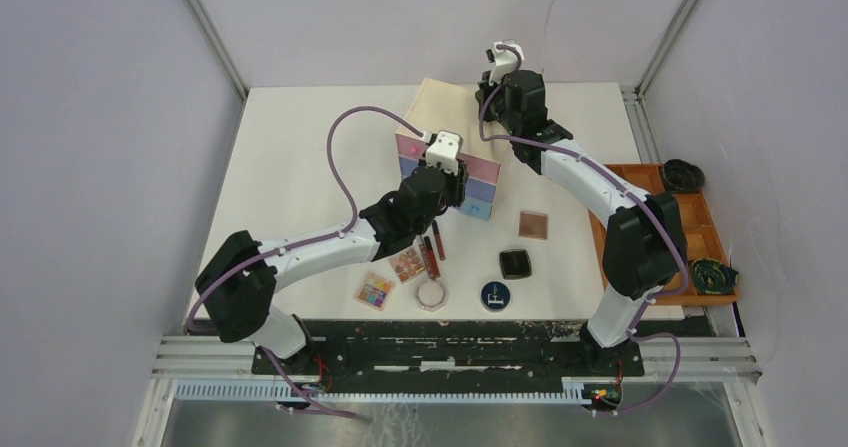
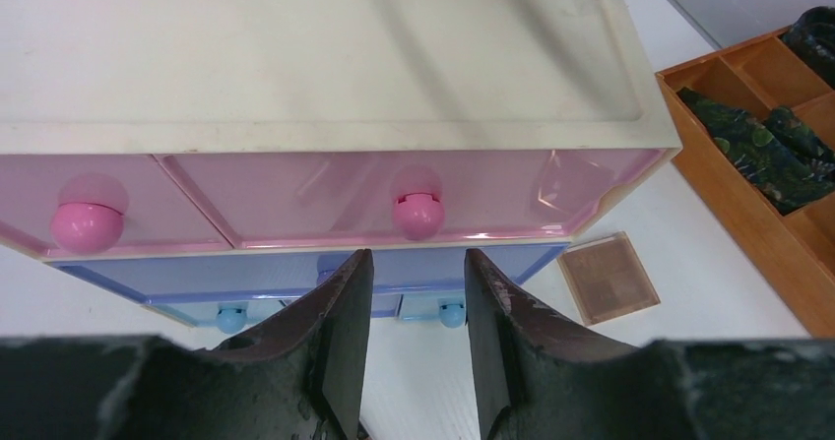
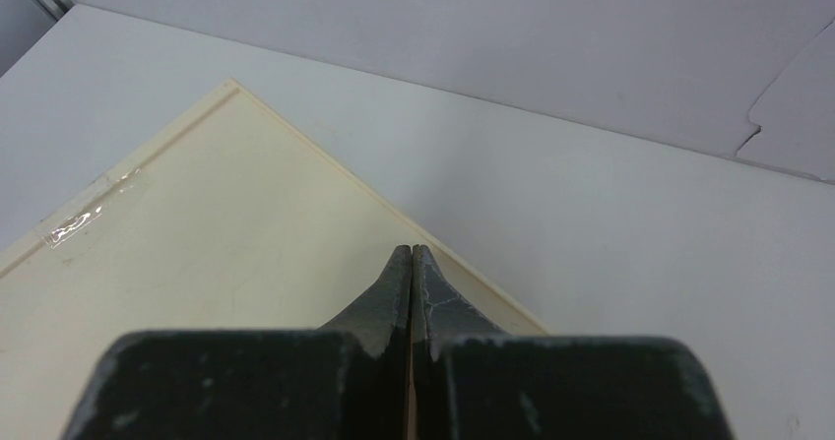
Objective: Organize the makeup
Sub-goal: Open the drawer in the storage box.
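The makeup lies on the table in front of the drawer box [image 1: 445, 107]: two colourful eyeshadow palettes [image 1: 375, 290] [image 1: 407, 264], slim red and black tubes [image 1: 431, 255], a pale octagonal jar [image 1: 433, 294], a round dark-blue compact [image 1: 494, 295], a black compact [image 1: 515, 263] and a brown compact [image 1: 533, 225] [image 2: 609, 277]. My left gripper [image 1: 455, 179] [image 2: 417, 263] is open and empty, right in front of a pink drawer [image 2: 512, 263], at its pink knob [image 2: 418, 216]. Over the box's back right corner my right gripper [image 1: 487, 92] [image 3: 411, 250] is shut, holding nothing.
An orange-brown tray [image 1: 700, 232] [image 2: 748, 164] with dark coiled items [image 1: 712, 275] stands at the table's right edge. The box has pink drawers on top, a purple one below them and light-blue ones [image 2: 448, 310] at the bottom, all closed.
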{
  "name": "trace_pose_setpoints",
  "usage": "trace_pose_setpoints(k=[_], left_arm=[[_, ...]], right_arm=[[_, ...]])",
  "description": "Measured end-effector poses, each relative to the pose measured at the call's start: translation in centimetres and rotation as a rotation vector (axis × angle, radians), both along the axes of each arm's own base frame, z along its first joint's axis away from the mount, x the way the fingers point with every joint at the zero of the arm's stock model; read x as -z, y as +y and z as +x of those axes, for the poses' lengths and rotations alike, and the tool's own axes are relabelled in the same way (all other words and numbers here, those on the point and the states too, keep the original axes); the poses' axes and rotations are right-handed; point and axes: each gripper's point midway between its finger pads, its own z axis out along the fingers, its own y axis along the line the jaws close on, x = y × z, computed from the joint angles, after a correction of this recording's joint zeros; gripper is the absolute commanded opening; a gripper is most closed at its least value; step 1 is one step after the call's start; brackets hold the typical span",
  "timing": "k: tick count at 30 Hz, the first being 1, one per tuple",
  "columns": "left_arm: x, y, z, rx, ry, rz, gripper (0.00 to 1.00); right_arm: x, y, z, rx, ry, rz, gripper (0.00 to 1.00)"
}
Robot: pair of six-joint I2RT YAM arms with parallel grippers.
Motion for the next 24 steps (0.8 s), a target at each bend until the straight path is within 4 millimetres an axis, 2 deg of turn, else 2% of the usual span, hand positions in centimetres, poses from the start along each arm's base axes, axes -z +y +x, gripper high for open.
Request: trace_pose_setpoints(k=[5,8,11,13,18,19,21,22,24], left_arm=[[0.98,-0.01,0.33,-0.011,0.003,0.027,0.38],[0.97,-0.08,0.45,-0.012,-0.003,0.027,0.26],[0.74,-0.15,0.53,-0.011,-0.01,0.025,0.05],[0.48,-0.23,0.6,-0.01,-0.017,0.021,0.03],[0.18,-0.34,0.66,-0.009,-0.024,0.013,0.03],[0.18,-0.34,0.66,-0.009,-0.024,0.013,0.07],[0.19,-0.34,0.65,-0.009,-0.023,0.013,0.27],[0.18,-0.35,0.65,-0.008,-0.022,0.014,0.34],[0.1,-0.39,0.65,-0.007,-0.023,0.014,0.38]], right_arm=[[0.04,0.0,-0.01,0.0,-0.001,0.0,0.01],[0.01,0.0,0.0,0.0,-0.002,0.001,0.01],[0.0,-0.01,0.0,0.0,-0.003,0.001,0.01],[0.0,-0.01,0.01,0.001,-0.003,0.001,0.01],[-0.01,0.0,0.0,0.001,-0.003,0.001,0.01],[-0.01,0.0,0.0,0.001,-0.003,0.001,0.01],[-0.01,0.0,0.0,0.001,-0.003,0.001,0.01],[-0.01,0.0,0.01,0.002,-0.003,0.001,0.01],[-0.01,0.0,0.01,0.002,-0.003,0.001,0.01]])
